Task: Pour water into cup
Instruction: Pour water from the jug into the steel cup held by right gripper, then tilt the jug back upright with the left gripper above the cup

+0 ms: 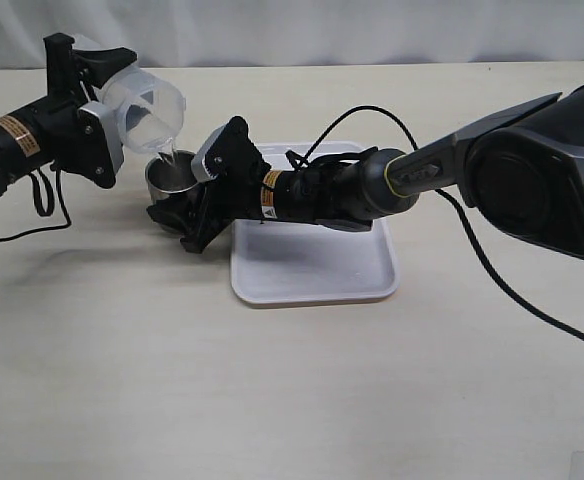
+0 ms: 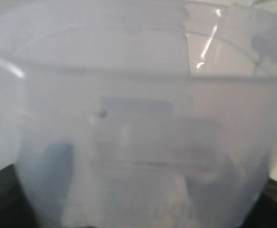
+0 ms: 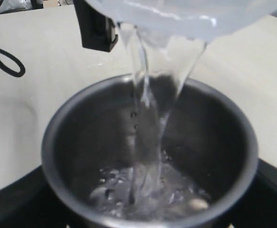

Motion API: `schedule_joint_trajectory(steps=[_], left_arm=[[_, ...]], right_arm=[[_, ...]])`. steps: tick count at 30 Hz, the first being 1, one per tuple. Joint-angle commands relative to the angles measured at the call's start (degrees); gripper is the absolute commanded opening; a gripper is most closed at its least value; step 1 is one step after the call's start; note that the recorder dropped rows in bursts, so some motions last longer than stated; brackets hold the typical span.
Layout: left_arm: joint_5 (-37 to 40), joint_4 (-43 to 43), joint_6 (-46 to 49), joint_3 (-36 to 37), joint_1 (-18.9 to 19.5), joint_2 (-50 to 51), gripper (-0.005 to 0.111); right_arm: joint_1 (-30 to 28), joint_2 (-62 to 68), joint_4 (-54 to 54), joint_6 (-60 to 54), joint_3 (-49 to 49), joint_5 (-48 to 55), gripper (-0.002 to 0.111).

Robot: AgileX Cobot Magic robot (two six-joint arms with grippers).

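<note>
My left fingers [image 1: 107, 62]: clamp the container [image 1: 144, 103], tilted so water [image 3: 145, 118] falls.
My right fingers [image 1: 180, 222]: hug the cup [image 1: 172, 178], steadying it.

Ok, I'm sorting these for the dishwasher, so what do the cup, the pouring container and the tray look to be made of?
Cup: metal, probably stainless steel; grey brushed wall with dull reflections.
Container: translucent plastic, slightly frosted; light passes through its wall.
Tray: smooth white, probably plastic; soft sheen and rounded rim, though the exact material is unclear.
</note>
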Motion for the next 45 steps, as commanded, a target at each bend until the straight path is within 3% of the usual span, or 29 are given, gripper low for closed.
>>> schedule_joint_trajectory(steps=[1, 45], left_arm=[[-2.9, -0.9, 0.3, -0.6, -0.1, -0.4, 0.000], [-7.3, -1.9, 3.6, -0.6, -0.1, -0.4, 0.000]], right_arm=[[-0.3, 0.2, -0.8, 0.1, 0.2, 2.8, 0.004], [-0.3, 0.2, -0.8, 0.1, 0.2, 2.8, 0.004]])
